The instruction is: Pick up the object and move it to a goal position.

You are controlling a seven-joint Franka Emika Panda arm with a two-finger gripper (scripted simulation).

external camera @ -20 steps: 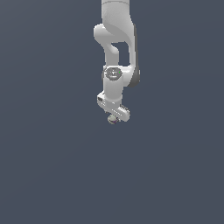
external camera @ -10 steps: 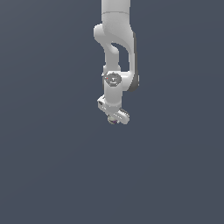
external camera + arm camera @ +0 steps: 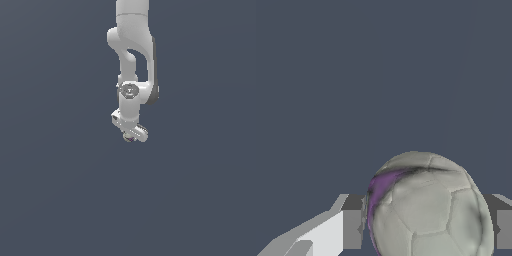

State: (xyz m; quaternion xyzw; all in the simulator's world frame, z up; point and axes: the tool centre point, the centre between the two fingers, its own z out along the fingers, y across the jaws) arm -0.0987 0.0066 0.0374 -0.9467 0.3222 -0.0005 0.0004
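While my arm (image 3: 134,60) hung down from the top edge of the exterior view, a little right of centre, my hand (image 3: 132,136) sat at its lower end, just above the middle of the frame. Around it there was only a flat, dark grey-blue ground. My hand was clamped on the object (image 3: 130,139), which in that view showed only as a tiny pale speck with a hint of purple at the very tip of the hand, far smaller than the white hand block above it.

In the wrist view the object (image 3: 426,207) filled the lower right part of the frame: a rounded, pale grey-white ball with stitched panels like a football and a purple patch on one flank. My fingers (image 3: 352,229) pressed against it on either side, one grey pad touching the purple side and the other at the frame's right edge.
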